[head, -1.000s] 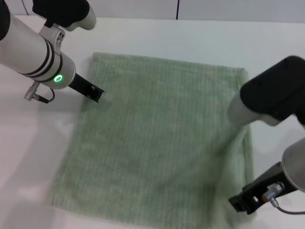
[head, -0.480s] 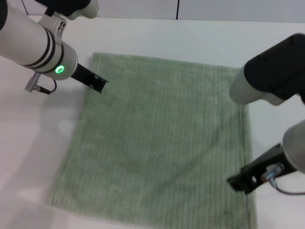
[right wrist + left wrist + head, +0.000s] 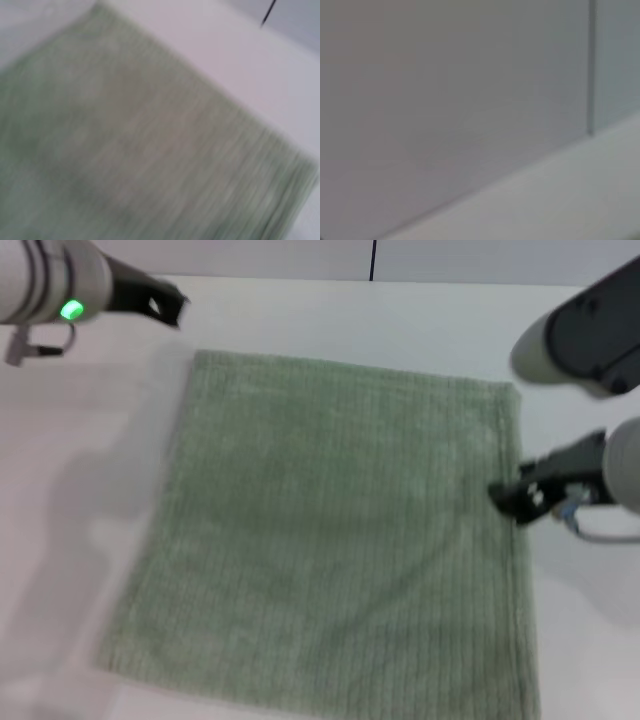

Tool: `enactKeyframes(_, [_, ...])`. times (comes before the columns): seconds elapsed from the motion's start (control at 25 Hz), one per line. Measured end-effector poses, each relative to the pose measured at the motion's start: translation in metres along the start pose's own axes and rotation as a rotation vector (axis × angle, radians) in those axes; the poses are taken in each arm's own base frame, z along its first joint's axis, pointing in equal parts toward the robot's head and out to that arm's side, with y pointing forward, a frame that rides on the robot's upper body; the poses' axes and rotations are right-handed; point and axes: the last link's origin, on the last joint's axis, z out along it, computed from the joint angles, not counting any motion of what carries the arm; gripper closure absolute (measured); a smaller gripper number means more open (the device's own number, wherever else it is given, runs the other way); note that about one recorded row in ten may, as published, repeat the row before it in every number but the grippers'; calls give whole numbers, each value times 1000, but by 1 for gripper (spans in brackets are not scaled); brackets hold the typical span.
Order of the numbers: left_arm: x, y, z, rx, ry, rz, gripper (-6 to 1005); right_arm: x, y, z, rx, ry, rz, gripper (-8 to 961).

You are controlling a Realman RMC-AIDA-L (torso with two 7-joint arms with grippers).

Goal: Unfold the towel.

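Observation:
The towel [image 3: 340, 530] lies spread flat on the white table, a large pale sage-green square with fine ribbed stripes. It also fills the right wrist view [image 3: 130, 150]. My left gripper [image 3: 165, 302] is raised past the towel's far left corner, clear of the cloth. My right gripper [image 3: 508, 498] hovers over the towel's right hemmed edge, about halfway along it. Neither gripper holds anything that I can see.
The white table [image 3: 380, 315] shows bare beyond the towel's far edge and along its left side. A grey wall with a dark vertical seam [image 3: 372, 260] stands behind the table; the left wrist view shows only that wall [image 3: 445, 100] and the table edge.
My left gripper has lifted up and away from the towel's far left edge. My right gripper has moved from the towel's near right corner up along the right edge. The towel lies as before.

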Motion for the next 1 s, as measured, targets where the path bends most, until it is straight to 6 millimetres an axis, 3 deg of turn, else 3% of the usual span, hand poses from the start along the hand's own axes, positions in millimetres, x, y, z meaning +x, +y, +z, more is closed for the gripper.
enactKeyframes(0.08, [1,-14,-15,57,92,-25,921,-5,-21,4,42,-144,45,626])
enactKeyframes(0.12, [1,-14,-15,57,92,-25,921,-5,-21,4,42,-144,45,626])
enactKeyframes(0.16, [-8,-31,-28,143,197,-54,921,-3,-31,7,69,-207,65,625])
enactKeyframes(0.28, [-17,-43,-39,218,313,-80,920,-1,-57,10,160,-388,85,623])
enactKeyframes(0.44, [-39,-55,-63,360,574,-129,754,5,-83,14,297,-634,105,619])
enactKeyframes(0.48, [-56,-55,-71,420,705,-160,712,13,-92,22,358,-762,135,619])
enactKeyframes(0.52, [-56,-55,-71,420,705,-160,670,13,-92,22,358,-762,135,618])
enactKeyframes(0.64, [-92,-54,-75,502,851,-198,546,36,-99,41,432,-954,175,616])
enactKeyframes(0.68, [-114,-54,-75,540,912,-211,504,62,-98,63,473,-1037,148,615])
enactKeyframes(0.72, [-114,-54,-75,540,912,-211,486,62,-98,63,473,-1037,148,614])
enactKeyframes(0.76, [-125,-53,-73,551,925,-218,468,82,-100,74,515,-1125,108,613])
enactKeyframes(0.84, [-149,-51,-64,558,932,-236,432,92,-102,74,547,-1190,98,612])
enactKeyframes(0.88, [-174,-49,-53,560,925,-257,414,105,-107,69,589,-1289,120,611])
enactKeyframes(0.96, [-174,-49,-53,560,925,-257,379,115,-111,64,613,-1330,152,609])
enactKeyframes(1.0, [-194,-48,-47,568,914,-278,361,126,-116,60,622,-1362,200,609])
